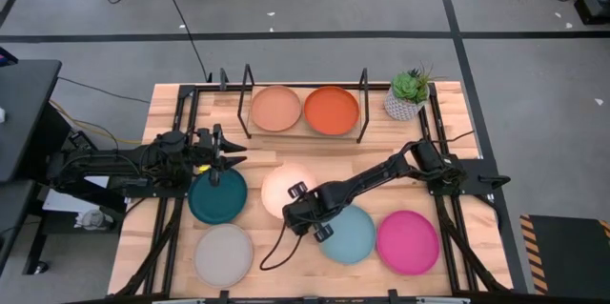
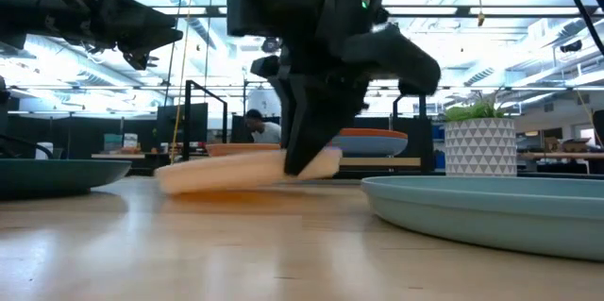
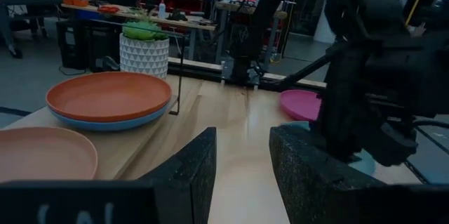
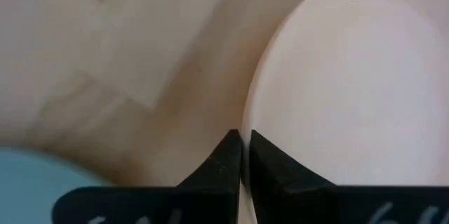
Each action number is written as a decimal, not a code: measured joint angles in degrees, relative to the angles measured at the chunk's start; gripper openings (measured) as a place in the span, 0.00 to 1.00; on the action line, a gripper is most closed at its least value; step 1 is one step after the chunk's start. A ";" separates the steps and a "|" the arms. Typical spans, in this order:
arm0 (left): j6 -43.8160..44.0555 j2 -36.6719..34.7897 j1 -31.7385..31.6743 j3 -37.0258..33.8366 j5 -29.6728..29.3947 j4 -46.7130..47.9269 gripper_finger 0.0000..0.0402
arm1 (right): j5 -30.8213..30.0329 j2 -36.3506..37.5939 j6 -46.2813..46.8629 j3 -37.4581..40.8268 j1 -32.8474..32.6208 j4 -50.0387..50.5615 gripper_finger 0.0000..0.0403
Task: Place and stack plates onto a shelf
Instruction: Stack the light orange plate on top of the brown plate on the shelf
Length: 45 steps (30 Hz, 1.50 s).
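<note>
- My right gripper (image 1: 295, 196) is down on the near rim of the cream plate (image 1: 282, 187), fingers (image 4: 229, 155) pinched almost together with the thin rim between them. I judge it a hold on the plate.
- In the low view the cream plate (image 2: 247, 171) is tipped, one edge on the table, the gripped side raised under the gripper (image 2: 304, 155).
- Risk: the pinch sits right at the lip. If I lift fast, the plate could pivot or slip out and drop flat.
- Just beside the gripper, on its arm side, lies the pale blue plate (image 1: 347, 233). Dragging instead of lifting could knock it, or push it into the magenta plate (image 1: 407, 241) beyond.
- The shelf (image 1: 303, 132) is well ahead of the gripper, with the peach plate (image 1: 275, 109) and the orange plate (image 1: 331, 110) already on it; the left wrist view shows a blue plate (image 3: 105, 121) under the orange one.
- Risk: a tilted plate may catch a black upright (image 1: 363, 91) on the way in, or land skewed on a stack.
- My left gripper (image 1: 227, 154) hovers with fingers (image 3: 193, 175) narrowly apart, empty, over the far edge of the teal plate (image 1: 216, 195). It is near the right arm's path, so a clash is possible.
- The grey plate (image 1: 223, 253) lies well clear.
</note>
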<state>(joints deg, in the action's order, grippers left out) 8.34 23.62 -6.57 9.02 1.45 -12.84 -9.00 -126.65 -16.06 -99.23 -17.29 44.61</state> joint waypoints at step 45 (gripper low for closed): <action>-2.73 -0.02 0.00 0.00 0.02 2.65 0.35 | 14.66 -5.37 -22.54 -18.85 35.16 0.36 0.06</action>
<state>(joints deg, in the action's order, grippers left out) 5.61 23.60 -6.57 9.02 1.48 -10.20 5.66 -132.02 -38.61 -118.08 17.87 44.97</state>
